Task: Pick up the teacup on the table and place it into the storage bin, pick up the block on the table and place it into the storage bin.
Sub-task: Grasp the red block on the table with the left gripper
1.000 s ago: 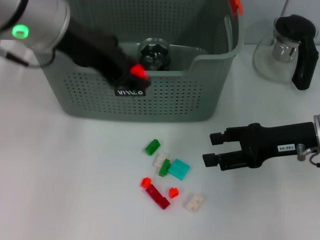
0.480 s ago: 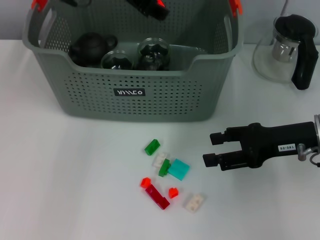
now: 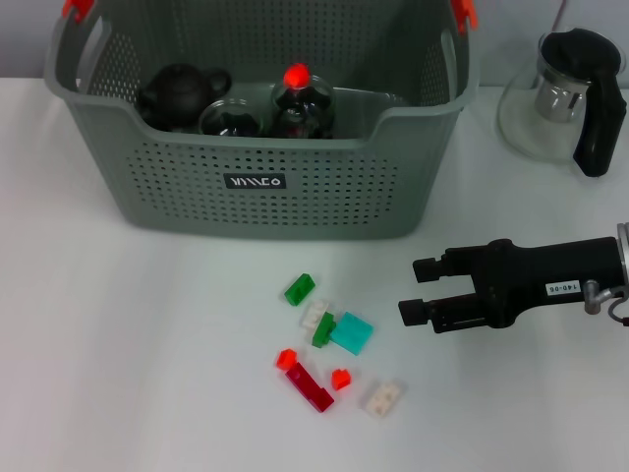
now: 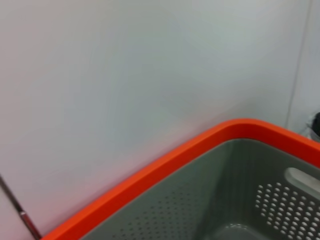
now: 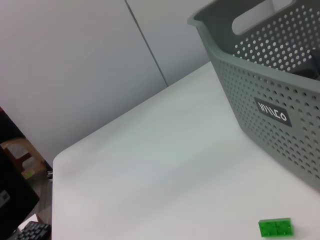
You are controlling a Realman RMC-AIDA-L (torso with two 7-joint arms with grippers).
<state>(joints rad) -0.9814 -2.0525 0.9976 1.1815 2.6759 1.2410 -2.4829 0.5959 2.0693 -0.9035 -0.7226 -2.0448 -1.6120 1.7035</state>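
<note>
hovering right gripper (image 3: 407, 290) fingers parted, empty, facing scattered blocks (image 3: 332, 346) near table (image 3: 118, 344) front edge | red block (image 3: 295, 75) inside storage bin (image 3: 295, 202) | left gripper unseen, fingers untellable

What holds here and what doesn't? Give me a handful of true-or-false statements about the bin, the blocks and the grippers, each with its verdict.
1. The right gripper is open and holds nothing. True.
2. A small red block sits inside the storage bin. True.
3. All the blocks are in the bin. False: a green block, a teal block, a dark red block and others lie on the white table.
4. The glass teapot is inside the bin. False: it stands on the table at the bin's right.
5. The left gripper shows in the head view. False: it is not seen there.
</note>
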